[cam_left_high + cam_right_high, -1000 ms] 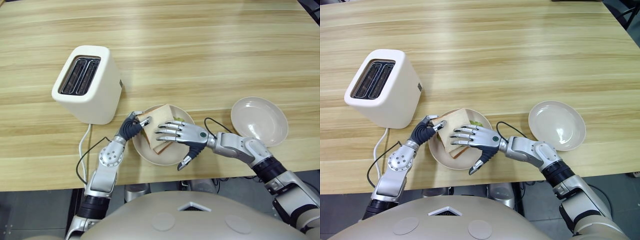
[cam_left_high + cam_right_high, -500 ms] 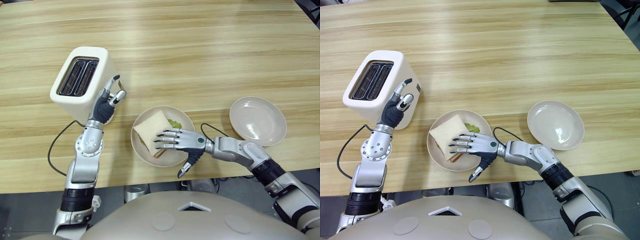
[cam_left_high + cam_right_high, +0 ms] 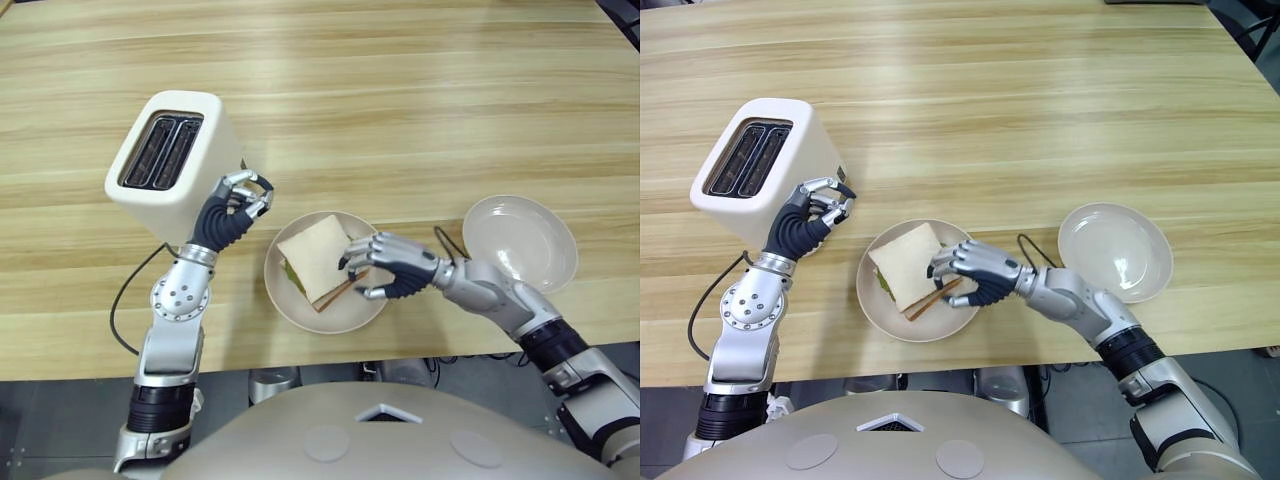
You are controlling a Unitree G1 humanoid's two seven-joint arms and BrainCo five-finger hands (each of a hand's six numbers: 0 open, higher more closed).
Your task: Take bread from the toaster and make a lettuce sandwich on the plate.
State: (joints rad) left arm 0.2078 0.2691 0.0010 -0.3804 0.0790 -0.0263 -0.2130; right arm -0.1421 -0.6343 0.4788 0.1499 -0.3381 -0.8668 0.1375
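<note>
At the lower middle of the frame, the sandwich lies on the plate, with a strip of lettuce showing at its left side. A second ago both hands were on it: the left pinched its left corner and the right lay spread flat over the top slice.

The left hand has since let go and swung up and left. It now sits just beside the right wall of the toaster, fingers curled in and holding nothing. The right hand has slid off the top to the sandwich's right edge and closed from flat into a curl, with fingertips on the upper slice and thumb by the lower one — no hold on that edge. The top slice has turned a little along the way.

The second plate sits well apart at the right.

With two slices stacked over the lettuce, the sandwich looks essentially built — what seems left is squaring the slices.
</note>
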